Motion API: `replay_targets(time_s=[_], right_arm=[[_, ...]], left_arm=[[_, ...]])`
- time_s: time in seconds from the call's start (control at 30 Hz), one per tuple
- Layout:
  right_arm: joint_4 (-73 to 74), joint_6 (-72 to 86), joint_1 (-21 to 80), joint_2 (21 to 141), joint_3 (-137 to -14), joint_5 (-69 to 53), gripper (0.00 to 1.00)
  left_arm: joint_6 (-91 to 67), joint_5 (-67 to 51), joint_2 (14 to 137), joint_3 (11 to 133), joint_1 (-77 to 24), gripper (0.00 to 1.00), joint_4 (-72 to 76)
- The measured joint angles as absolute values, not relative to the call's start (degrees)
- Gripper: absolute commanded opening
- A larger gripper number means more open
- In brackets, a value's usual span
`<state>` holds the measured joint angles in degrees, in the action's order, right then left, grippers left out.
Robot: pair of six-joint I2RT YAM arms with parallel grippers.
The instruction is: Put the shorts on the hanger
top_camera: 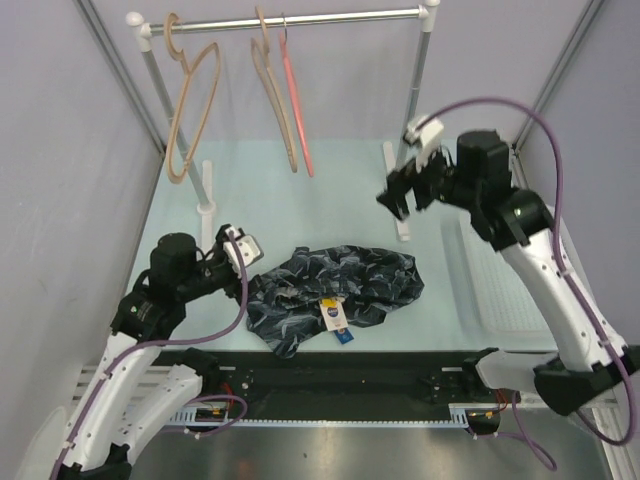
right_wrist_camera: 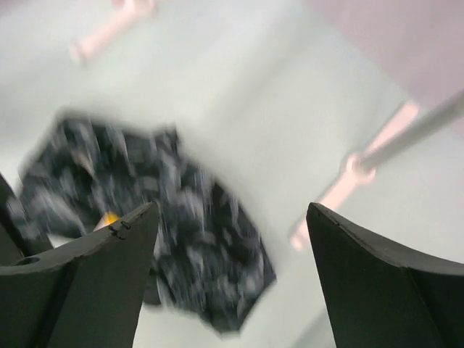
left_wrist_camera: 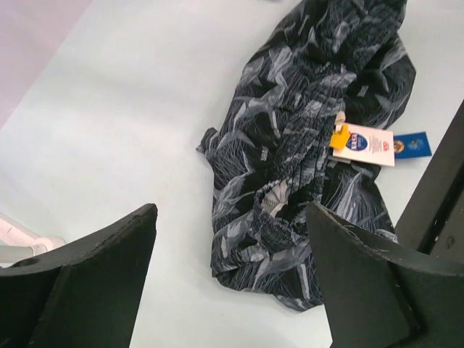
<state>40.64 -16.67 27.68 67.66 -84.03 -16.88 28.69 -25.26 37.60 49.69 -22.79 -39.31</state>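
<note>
The navy leaf-print shorts (top_camera: 335,285) lie crumpled on the table near the front, their yellow-blue tag (top_camera: 334,313) on top. They also show in the left wrist view (left_wrist_camera: 304,145) and, blurred, in the right wrist view (right_wrist_camera: 181,232). The pink-red hanger (top_camera: 296,110) hangs on the rail at the back. My left gripper (top_camera: 243,250) is open and empty, just left of the shorts. My right gripper (top_camera: 402,195) is open and empty, raised above the table right of the hanger.
Two tan wooden hangers (top_camera: 190,100) (top_camera: 272,90) hang on the metal rail (top_camera: 290,20). White rack posts (top_camera: 207,195) (top_camera: 400,190) stand on the table. A white tray (top_camera: 495,280) lies at the right. A black strip (top_camera: 350,370) runs along the front edge.
</note>
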Motion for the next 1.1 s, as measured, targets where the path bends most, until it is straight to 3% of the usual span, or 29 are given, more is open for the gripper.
replay_targets(time_s=[0.2, 0.43, 0.8, 1.1], right_arm=[[35.0, -1.0, 25.2, 85.5, -111.7, -21.8, 0.79], [32.4, 6.5, 31.4, 96.6, -126.9, -21.3, 0.75], [31.0, 5.9, 41.0, 107.7, -134.5, -8.3, 0.54], [30.0, 5.9, 41.5, 109.1, -134.9, -2.0, 0.48]], left_arm=[[25.8, -25.9, 36.8, 50.1, -21.2, 0.88, -38.1], [24.1, -25.9, 34.8, 50.1, -21.1, 0.89, -37.0], [22.7, -26.2, 30.1, 50.1, -21.0, 0.89, -37.0], [22.4, -27.2, 30.0, 50.0, -21.0, 0.89, -37.0]])
